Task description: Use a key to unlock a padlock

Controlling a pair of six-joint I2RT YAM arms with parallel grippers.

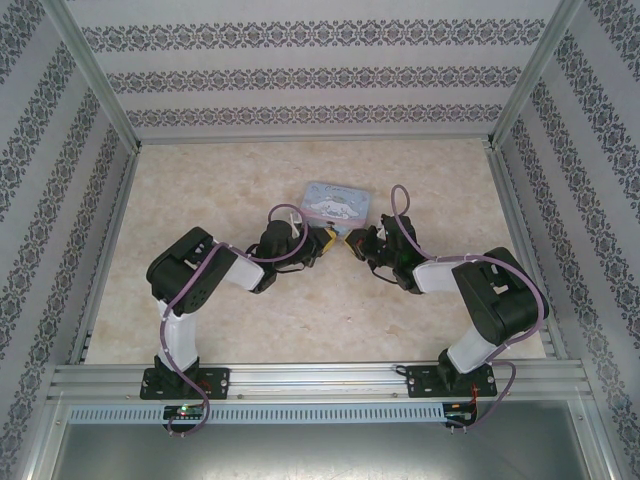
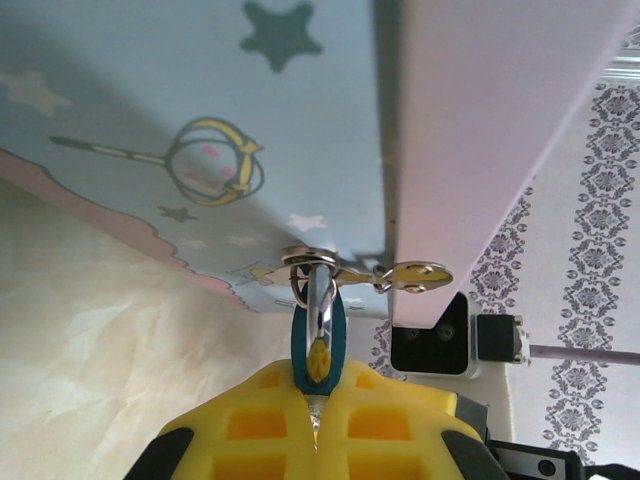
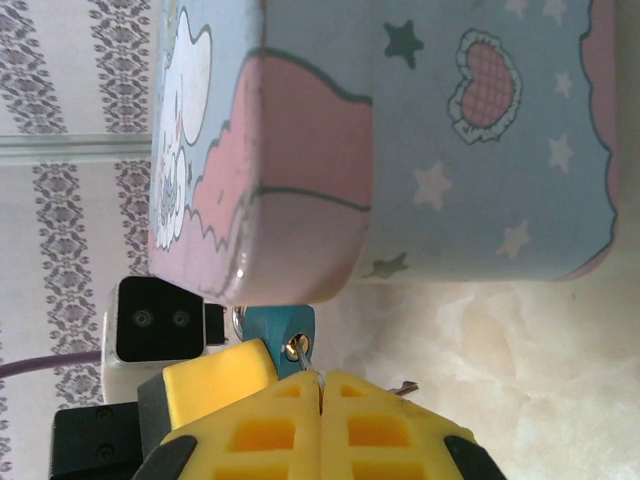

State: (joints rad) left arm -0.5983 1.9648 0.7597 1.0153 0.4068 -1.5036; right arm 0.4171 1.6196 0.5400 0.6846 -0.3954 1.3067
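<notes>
The small teal padlock (image 2: 318,338) hangs by its silvery shackle (image 2: 320,290) from the latch of the pale-blue tin (image 2: 200,120). My left gripper (image 2: 318,385) is shut beside the padlock body. From the other side, my right gripper (image 3: 321,378) is shut on the key (image 3: 305,362). The key's blade tip sits in the keyhole on the padlock (image 3: 275,328) underside. From above, the left gripper (image 1: 330,243) and the right gripper (image 1: 352,245) meet tip to tip just in front of the tin (image 1: 337,203), hiding the padlock.
The cartoon-printed tin (image 3: 420,150) rests on the marbled table (image 1: 240,190), close over both grippers. A small brass tab (image 2: 420,275) hangs at the tin's latch. Patterned walls and aluminium rails (image 1: 320,375) box in the table.
</notes>
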